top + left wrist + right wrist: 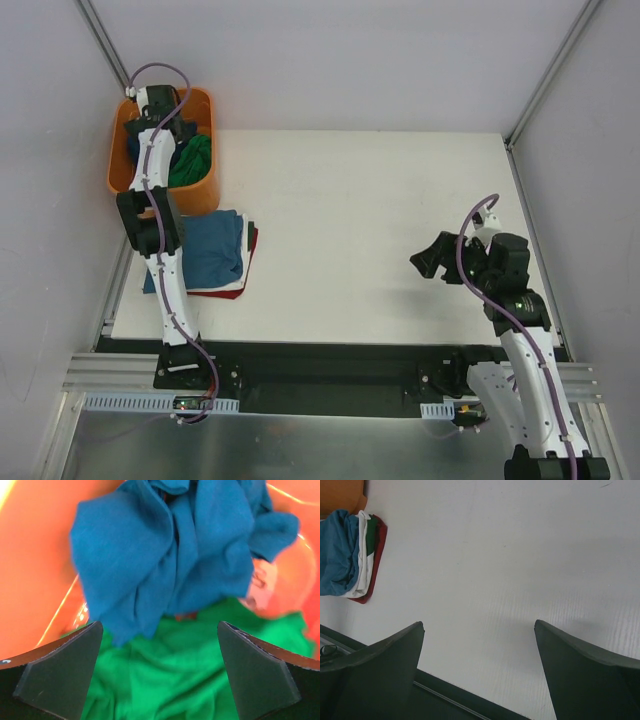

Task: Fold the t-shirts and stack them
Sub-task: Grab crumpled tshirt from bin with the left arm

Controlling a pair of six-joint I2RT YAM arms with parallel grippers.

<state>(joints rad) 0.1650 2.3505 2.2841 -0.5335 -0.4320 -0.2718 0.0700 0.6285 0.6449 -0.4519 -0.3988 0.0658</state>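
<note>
left gripper (159, 625) gapes over crumpled blue t-shirt (165, 555)

A crumpled blue t-shirt (170, 555) lies over a rumpled green t-shirt (175, 675), filling my left wrist view. At the left of my overhead frame sits a folded stack (215, 250): teal-blue on top, then white, green and red beneath.

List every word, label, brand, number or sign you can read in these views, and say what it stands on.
None can be read.
The blue shirt and green shirt in the orange basket show plain cloth.
The folded stack on the table shows no lettering.
Any marking on the left arm or right arm is too small to tell.
</note>
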